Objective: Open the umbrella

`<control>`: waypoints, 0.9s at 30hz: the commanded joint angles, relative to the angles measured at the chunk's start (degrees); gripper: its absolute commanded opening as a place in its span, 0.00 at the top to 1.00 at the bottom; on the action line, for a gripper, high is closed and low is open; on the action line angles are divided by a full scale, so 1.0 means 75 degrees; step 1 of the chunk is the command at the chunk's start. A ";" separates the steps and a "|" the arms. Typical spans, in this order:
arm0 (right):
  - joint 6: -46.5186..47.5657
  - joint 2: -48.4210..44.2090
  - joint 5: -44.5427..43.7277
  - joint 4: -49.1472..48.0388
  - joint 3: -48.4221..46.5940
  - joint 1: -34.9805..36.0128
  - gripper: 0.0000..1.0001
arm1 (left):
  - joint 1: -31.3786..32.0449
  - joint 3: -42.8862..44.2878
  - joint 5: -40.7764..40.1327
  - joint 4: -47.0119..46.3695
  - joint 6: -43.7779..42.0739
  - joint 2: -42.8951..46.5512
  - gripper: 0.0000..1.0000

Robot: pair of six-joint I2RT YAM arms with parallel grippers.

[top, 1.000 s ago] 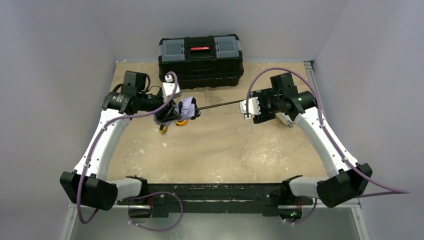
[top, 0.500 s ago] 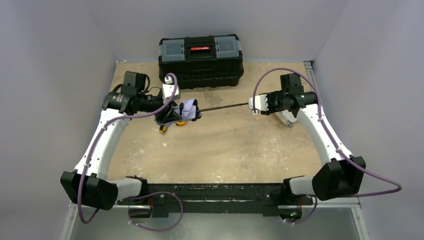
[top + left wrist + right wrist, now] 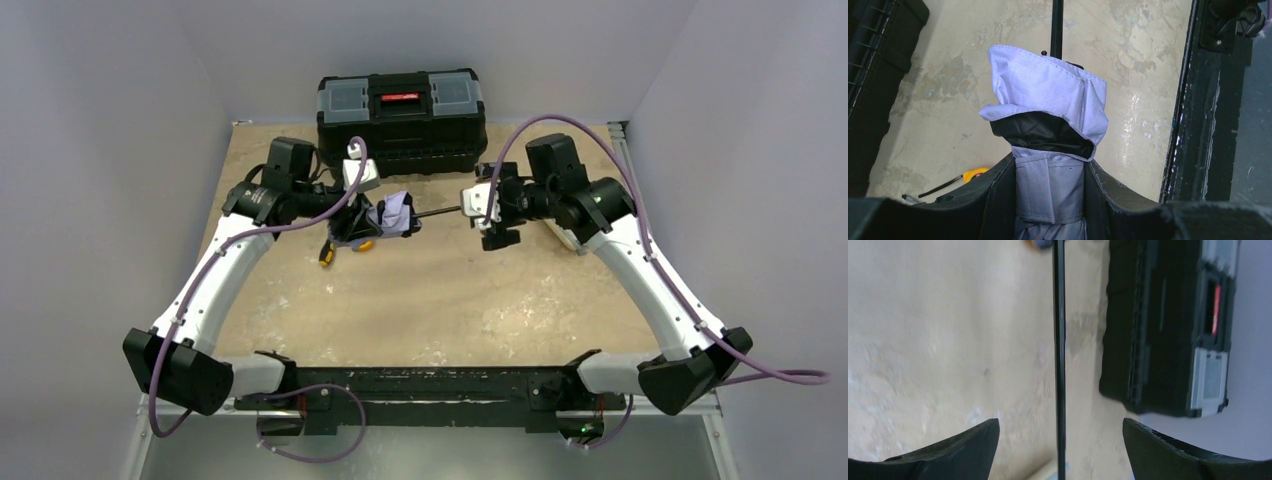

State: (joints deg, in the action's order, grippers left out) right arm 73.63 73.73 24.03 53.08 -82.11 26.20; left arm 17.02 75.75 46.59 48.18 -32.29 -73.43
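Left wrist view: the left gripper (image 3: 1049, 180) pinches the folded umbrella (image 3: 1048, 95); right wrist view: the right gripper (image 3: 1060, 440) holds its fingers spread wide, the shaft (image 3: 1059, 340) passing untouched between them

We see our left arm (image 3: 205, 285) and right arm (image 3: 652, 278) built of white shells between black joint housings, a purple cable (image 3: 545, 118) looping along each. Our left claw (image 3: 1049, 200) and right claw (image 3: 1060, 442) have matte black fingers (image 3: 948, 452).
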 commanded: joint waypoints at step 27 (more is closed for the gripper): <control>-0.4273 0.0733 0.1056 -0.2885 -0.0146 0.1906 1.00 | 0.0916 0.0251 0.0192 -0.0552 -0.0102 0.1521 0.45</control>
State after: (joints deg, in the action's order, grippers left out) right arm 38.63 83.15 36.12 35.07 -83.85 41.50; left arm 25.23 73.34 47.57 38.94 -34.09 -66.11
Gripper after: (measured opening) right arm 0.361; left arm 0.506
